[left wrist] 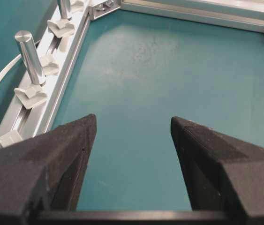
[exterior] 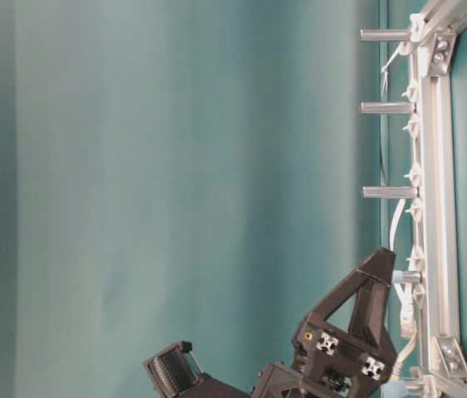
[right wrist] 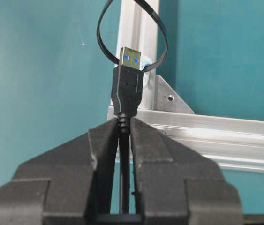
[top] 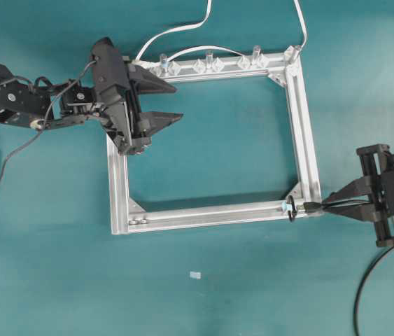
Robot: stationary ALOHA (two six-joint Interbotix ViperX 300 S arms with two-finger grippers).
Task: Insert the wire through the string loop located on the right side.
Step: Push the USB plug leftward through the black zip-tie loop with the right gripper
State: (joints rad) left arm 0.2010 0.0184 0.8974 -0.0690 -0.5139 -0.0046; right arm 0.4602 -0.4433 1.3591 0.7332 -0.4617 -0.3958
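Note:
The wire (right wrist: 128,89) ends in a black plug with a metal tip. My right gripper (right wrist: 124,123) is shut on the cable just behind the plug. The plug points at the string loop (right wrist: 99,40), a thin black ring on the aluminium frame's bottom right corner (top: 313,189). From above, the plug (top: 312,206) lies just right of the string loop (top: 291,208). Its tip overlaps the ring's right edge; whether it is inside I cannot tell. The rest of the wire (top: 362,294) trails off below the right gripper (top: 329,201). My left gripper (top: 178,103) hangs open over the frame's top left, holding nothing (left wrist: 132,121).
Flat white cables (top: 183,31) run off the frame's top bar, which carries upright metal posts (left wrist: 28,56) and white clips (top: 210,64). A small white scrap (top: 195,275) lies on the teal table below the frame. The frame bar (exterior: 436,166) shows in the table-level view.

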